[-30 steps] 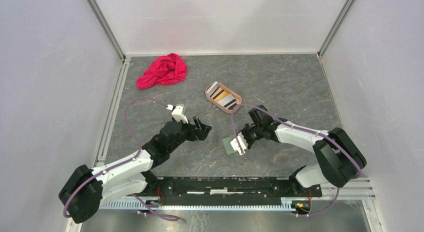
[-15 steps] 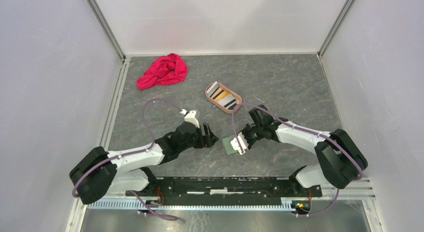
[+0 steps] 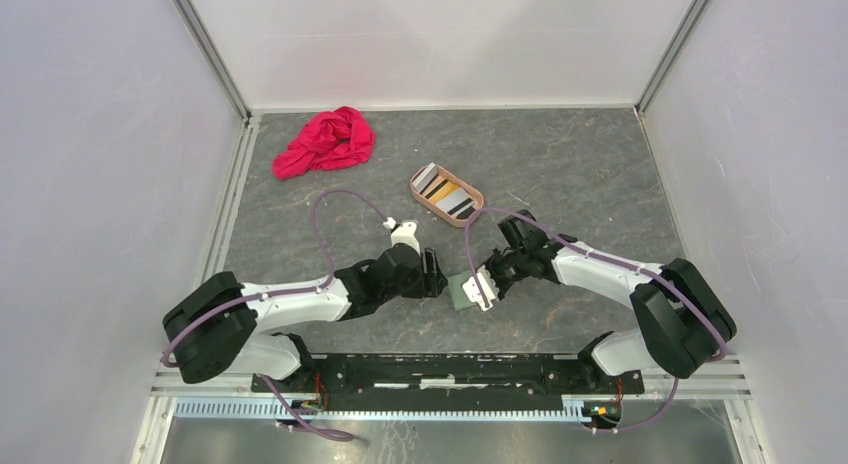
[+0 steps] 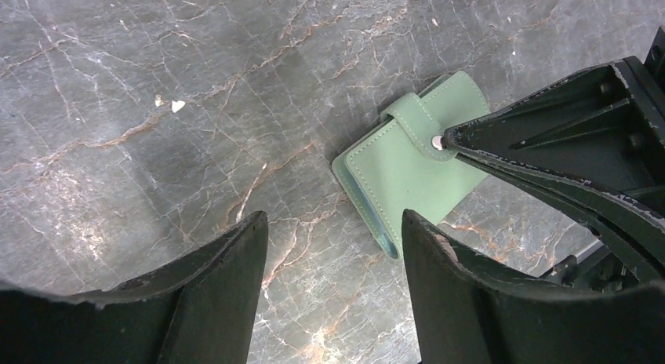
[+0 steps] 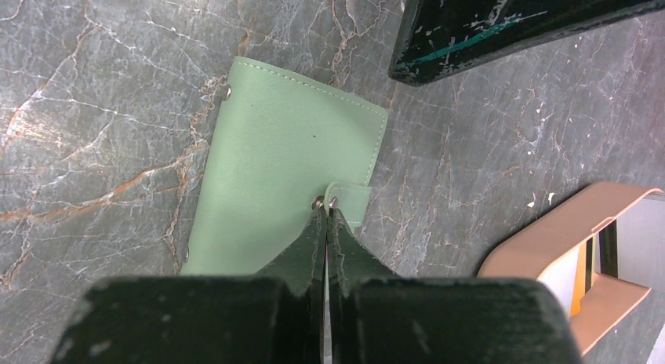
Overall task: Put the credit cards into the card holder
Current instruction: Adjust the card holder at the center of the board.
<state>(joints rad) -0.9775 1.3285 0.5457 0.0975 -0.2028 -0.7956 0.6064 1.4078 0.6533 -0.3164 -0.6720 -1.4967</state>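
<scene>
The sage-green card holder (image 3: 460, 293) lies closed on the marble table between the two arms, also in the left wrist view (image 4: 400, 176) and the right wrist view (image 5: 282, 168). My right gripper (image 5: 325, 205) is shut on the holder's snap tab, which stands pinched edge-up between the fingers. My left gripper (image 4: 333, 223) is open just left of the holder (image 3: 437, 274), with only bare table between its fingers. The credit cards (image 3: 446, 193), orange, white and dark-striped, stand in the pinkish-tan tray (image 3: 472, 215) behind.
A crumpled red cloth (image 3: 325, 141) lies at the back left. The tray's rim (image 5: 549, 238) shows close to the right gripper's right side. White walls with metal rails enclose the table.
My left arm has swung right and stretched low towards the card holder, and its jaws have narrowed somewhat. The right gripper and the holder have not moved.
</scene>
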